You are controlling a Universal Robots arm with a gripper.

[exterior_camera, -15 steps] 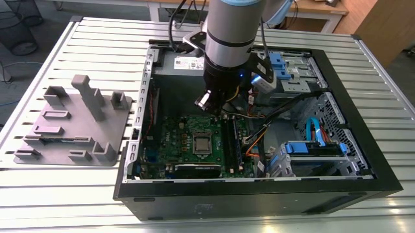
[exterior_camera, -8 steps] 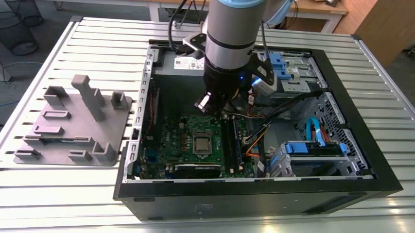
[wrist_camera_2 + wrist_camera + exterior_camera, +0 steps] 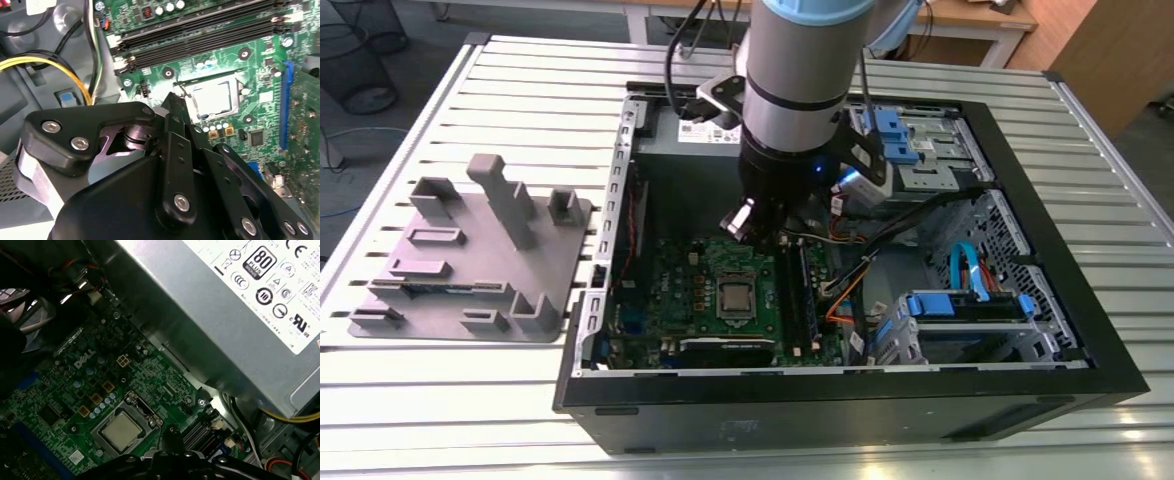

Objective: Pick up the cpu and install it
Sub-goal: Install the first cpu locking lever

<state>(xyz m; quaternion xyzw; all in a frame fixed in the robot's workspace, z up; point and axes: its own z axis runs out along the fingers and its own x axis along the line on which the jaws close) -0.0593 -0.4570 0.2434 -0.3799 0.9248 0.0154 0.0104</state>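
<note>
Grey arm (image 3: 790, 75), blue-capped joint; black hand (image 3: 172, 107), silver screws

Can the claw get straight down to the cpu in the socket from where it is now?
Probably yes. The cpu lies face-up in the socket on the motherboard, with nothing over it in both wrist views. The claw hangs just above the board beside the socket. The memory sticks run alongside, apart from the chip.

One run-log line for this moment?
gripper: above green motherboard | small silvery square cpu: seated in socket | gripper contact with cpu: none
</note>
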